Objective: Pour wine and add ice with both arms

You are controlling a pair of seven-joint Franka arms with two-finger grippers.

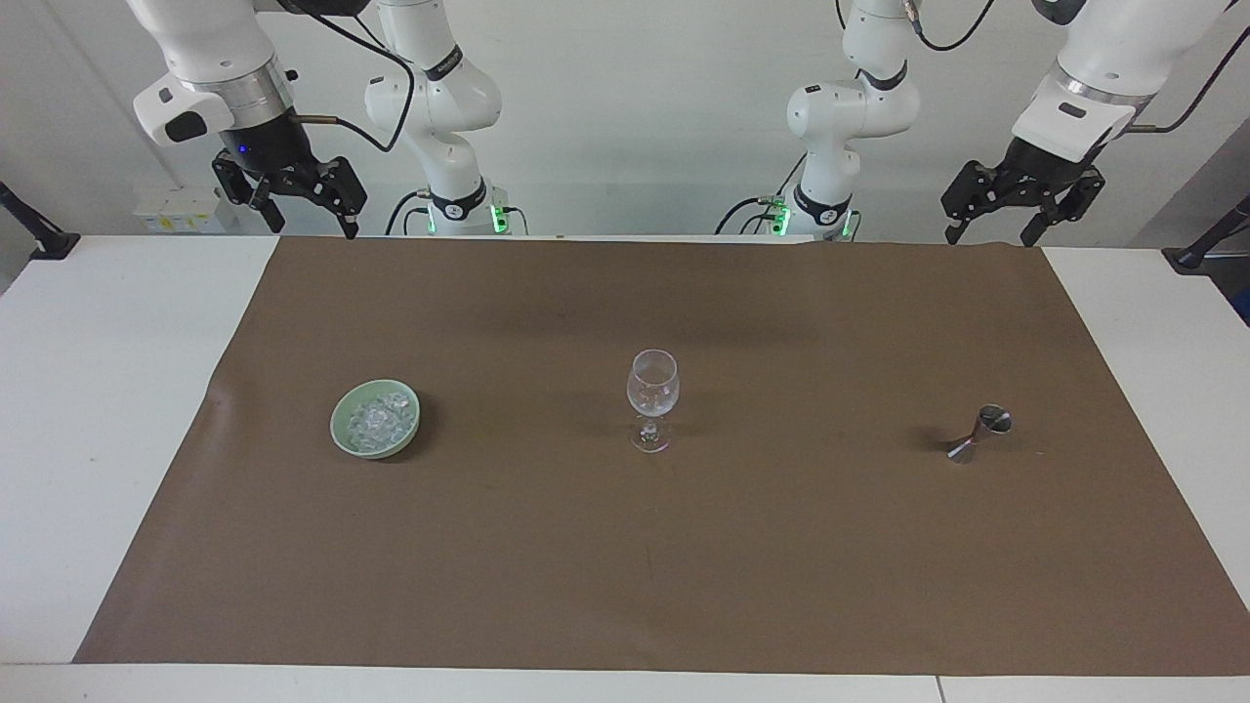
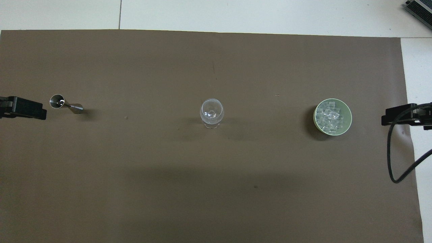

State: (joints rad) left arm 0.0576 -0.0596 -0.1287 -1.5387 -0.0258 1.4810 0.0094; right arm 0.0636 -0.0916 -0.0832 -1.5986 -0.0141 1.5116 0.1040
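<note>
A clear wine glass (image 1: 652,400) (image 2: 211,113) stands upright mid-table, and nothing shows in its bowl. Toward the right arm's end, a pale green bowl (image 1: 344,430) (image 2: 349,116) holds a heap of ice (image 1: 379,418) (image 2: 330,117). A small steel jigger (image 1: 979,434) (image 2: 65,104) stands toward the left arm's end. The wine is out of view. My right gripper (image 1: 308,223) hangs open, high over its end of the table. My left gripper (image 1: 991,234) hangs open likewise at its own end. Neither holds anything.
A brown mat (image 1: 625,566) covers most of the white table (image 1: 98,439). Glass, bowl and jigger stand in one row across it. A black cable (image 2: 391,158) loops down by the right gripper. Black clamp posts (image 1: 39,234) stand at the table's corners by the robots.
</note>
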